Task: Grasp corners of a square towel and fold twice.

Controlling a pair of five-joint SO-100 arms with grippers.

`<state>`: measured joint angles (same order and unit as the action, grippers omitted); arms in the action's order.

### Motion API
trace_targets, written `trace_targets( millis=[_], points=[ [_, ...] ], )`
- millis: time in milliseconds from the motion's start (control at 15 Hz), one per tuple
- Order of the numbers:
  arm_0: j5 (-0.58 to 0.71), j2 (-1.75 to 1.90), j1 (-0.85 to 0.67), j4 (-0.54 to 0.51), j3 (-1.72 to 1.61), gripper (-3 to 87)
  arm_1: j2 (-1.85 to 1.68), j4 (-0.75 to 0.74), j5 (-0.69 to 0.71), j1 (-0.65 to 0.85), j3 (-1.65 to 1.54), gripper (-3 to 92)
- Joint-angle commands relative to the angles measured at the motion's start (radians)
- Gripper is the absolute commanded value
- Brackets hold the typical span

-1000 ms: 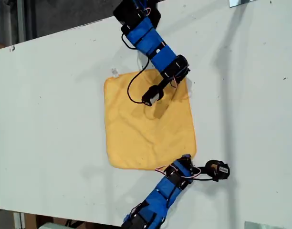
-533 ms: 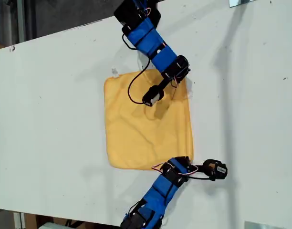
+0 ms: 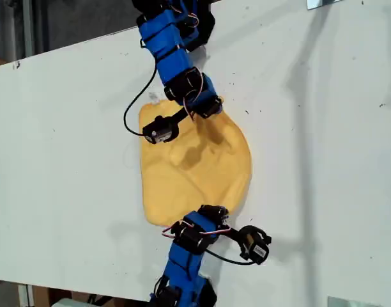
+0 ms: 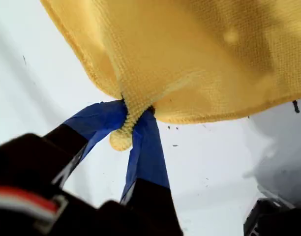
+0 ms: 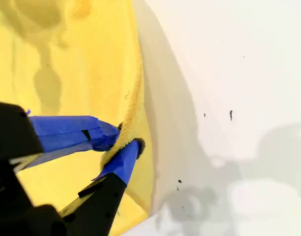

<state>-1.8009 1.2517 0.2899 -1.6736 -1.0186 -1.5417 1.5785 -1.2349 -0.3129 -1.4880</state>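
Towel is being gripped at two places. My first gripper is clamping its blue-taped jaws tight on one of the corners, whose rounded tip is poking out past the jaws while the cloth is hanging from them clear of the table. My second gripper is likewise pinching shut on the towel's rim, with the cloth bunching between its jaws. The wrist views are not showing me which arm in the exterior view is which. There, one arm is reaching in at the towel's upper edge and the other at its lower edge. Between them the towel's side toward the exterior view's right is bowing outward and rising, while the rest is lying flat. I am judging that the grasping is done and the first fold is only beginning. Laying that side over and the whole second fold are remaining. Around the towel the white table is showing a few dark specks and the arms' shadows. Beyond it, a dim strip of room is showing.
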Motion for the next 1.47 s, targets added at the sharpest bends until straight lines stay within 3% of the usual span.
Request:
trace_targets(
  millis=[0, 267, 467, 600, 800, 1133, 1333, 1400],
  points=[
    [0.146, 0.201, -0.118, -0.009, -0.032, -1.6, -0.147, -0.037, 0.135, 0.166, 0.035, -0.1],
    [0.476, 0.514, -0.445, -0.006, -0.199, -1.6, -0.241, -0.046, 0.337, 0.561, 0.035, -0.1],
    [0.721, 0.624, -0.775, -0.006, -0.230, -1.6, -0.325, -0.063, 0.442, 0.807, 0.075, -0.1],
    [0.848, 0.627, -1.000, 0.051, -0.232, -1.6, -0.419, -0.087, 0.471, 0.956, 0.084, -0.1],
    [0.957, 0.623, -1.206, 0.222, -0.275, -1.6, -0.492, -0.295, 0.497, 1.183, -0.043, -0.1],
    [1.063, 0.357, -1.404, 0.535, -0.347, -1.6, -0.293, -0.723, 0.545, 1.325, -0.282, -0.1],
    [1.055, 0.218, -1.414, 0.647, -0.339, -1.6, -0.103, -0.752, 0.568, 1.345, -0.247, -0.1],
    [1.062, 0.189, -1.402, 0.626, -0.302, -1.6, -0.091, -0.747, 0.568, 1.339, -0.252, -0.1]
  ],
)
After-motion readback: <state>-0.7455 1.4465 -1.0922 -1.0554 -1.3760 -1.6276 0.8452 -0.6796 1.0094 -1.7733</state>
